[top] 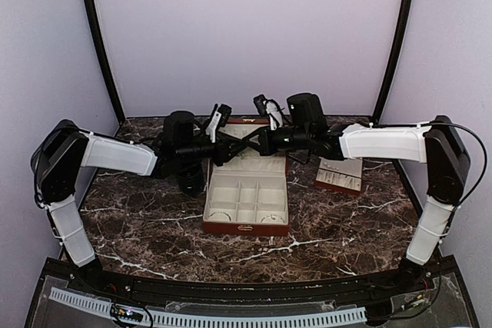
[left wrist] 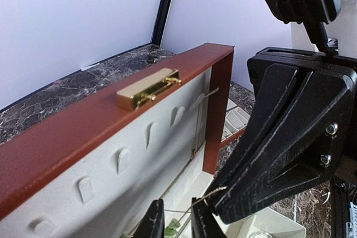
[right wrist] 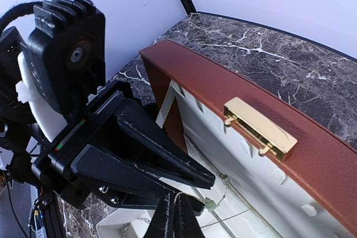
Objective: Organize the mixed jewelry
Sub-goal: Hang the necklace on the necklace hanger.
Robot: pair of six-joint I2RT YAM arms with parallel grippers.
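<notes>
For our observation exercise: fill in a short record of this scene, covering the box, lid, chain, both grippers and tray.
Box: red-brown box, open, on marble table
Lid: upright, gold clasp on its top edge
Jewelry: thin chain with pale green bead, before the lid's lining
Left gripper: fingers slightly apart, either side of the chain
Right gripper: shut on the chain
Tray: cream slotted tray, right of the box

Gold clasp (left wrist: 148, 91) atop red-brown lid (left wrist: 83, 137); chain (left wrist: 215, 192) below
</notes>
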